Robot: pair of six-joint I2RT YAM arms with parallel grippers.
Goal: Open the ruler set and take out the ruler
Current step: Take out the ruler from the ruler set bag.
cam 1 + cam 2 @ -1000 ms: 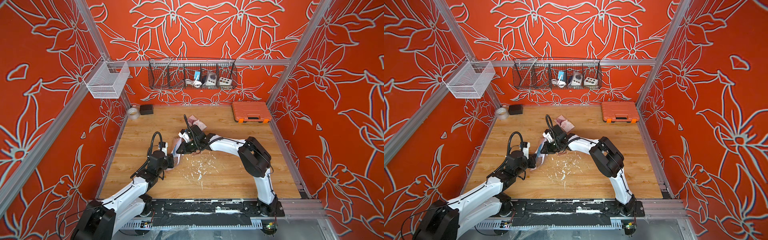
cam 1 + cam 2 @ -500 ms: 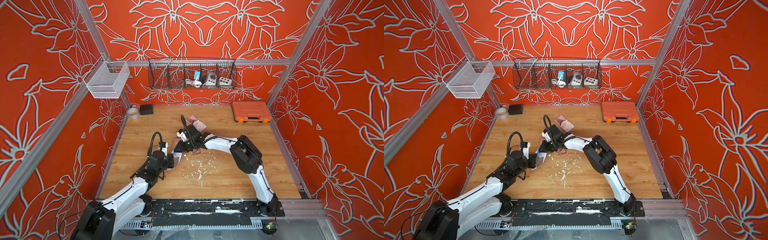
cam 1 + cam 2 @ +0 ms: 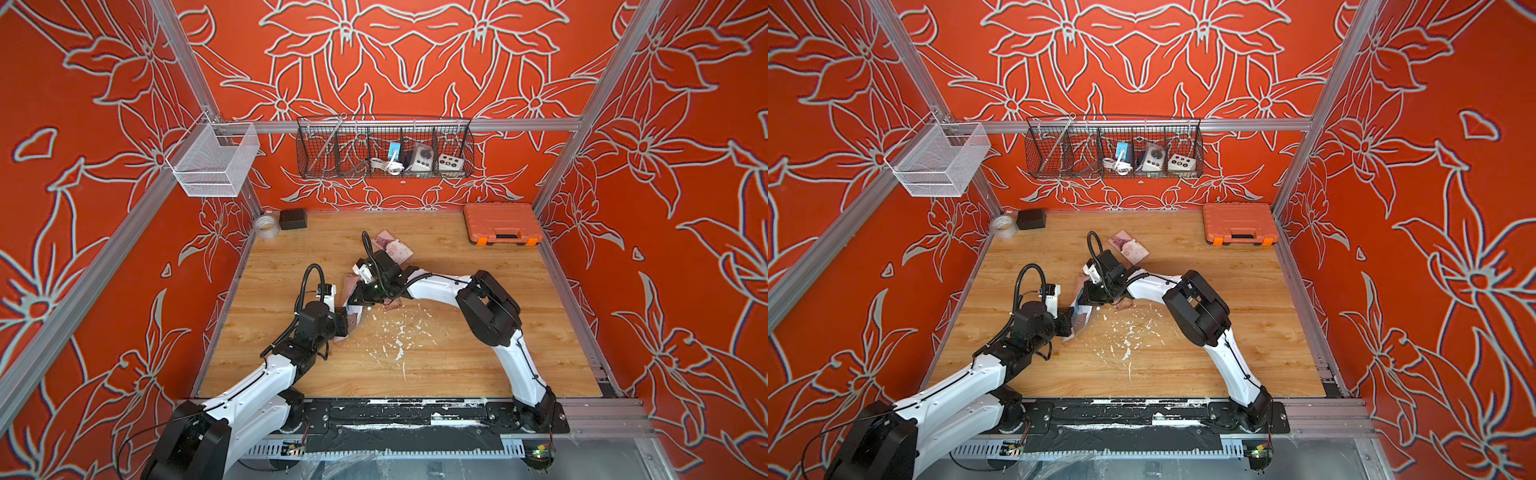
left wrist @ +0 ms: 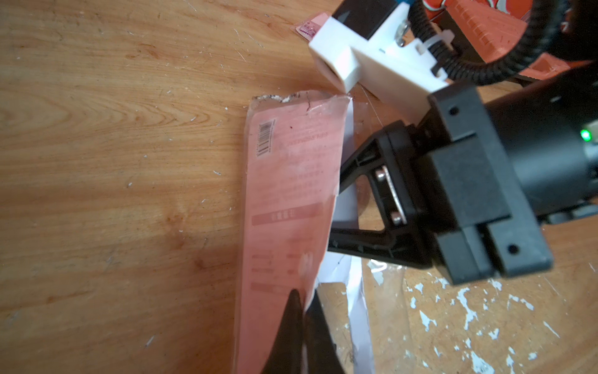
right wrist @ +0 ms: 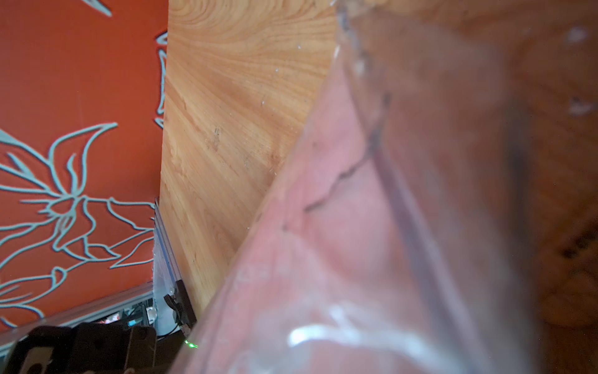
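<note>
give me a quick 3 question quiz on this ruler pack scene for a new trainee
1. True or false: the left claw is shut on the pink ruler pack.
2. Which part of the table holds the orange case? a) far right corner b) near left corner c) centre
3. What sits beside the tape roll?
Key: 1 true; 2 a; 3 a small black box.

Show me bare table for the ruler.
Bare: the right side between the orange case and the right arm; the back left between the tape and the left arm. Crowded: centre, where left hand and right hand meet on the ruler set, flecks in front.
</note>
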